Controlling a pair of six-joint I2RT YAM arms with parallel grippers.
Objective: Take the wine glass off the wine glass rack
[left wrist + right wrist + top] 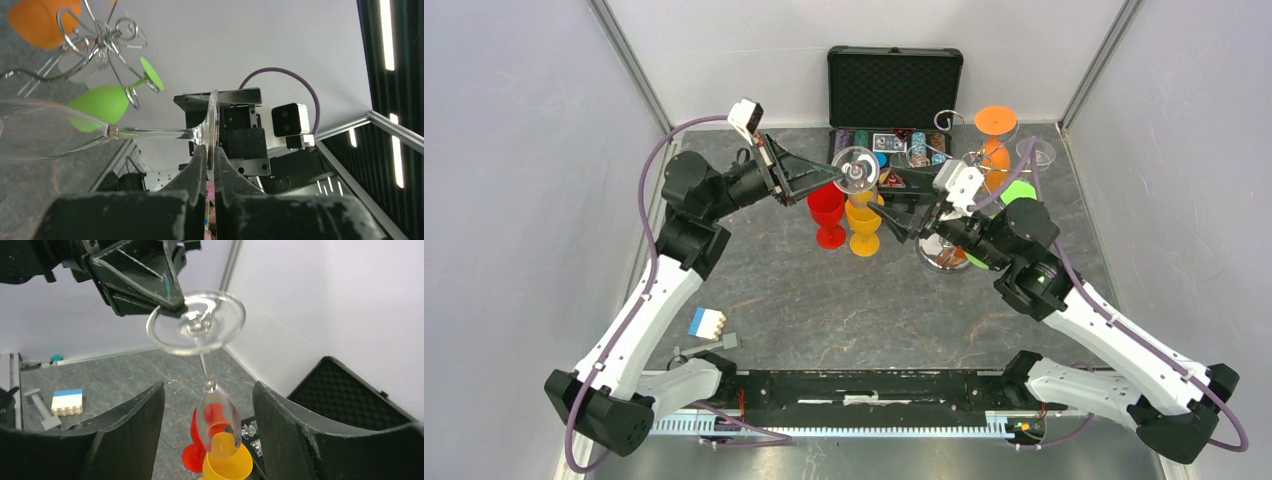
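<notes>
Top external | left arm (pixel 654 300) raised | left jaws pinch wine glass (pixel 856 168) foot | right jaws open

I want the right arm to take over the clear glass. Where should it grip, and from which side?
Probably the stem, above the bowl. The clear glass hangs upside down, its foot pinched at the rim by the left gripper, leaving the thin stem bare. The open right gripper faces it; come in level from that side, opposite the left gripper.
</notes>
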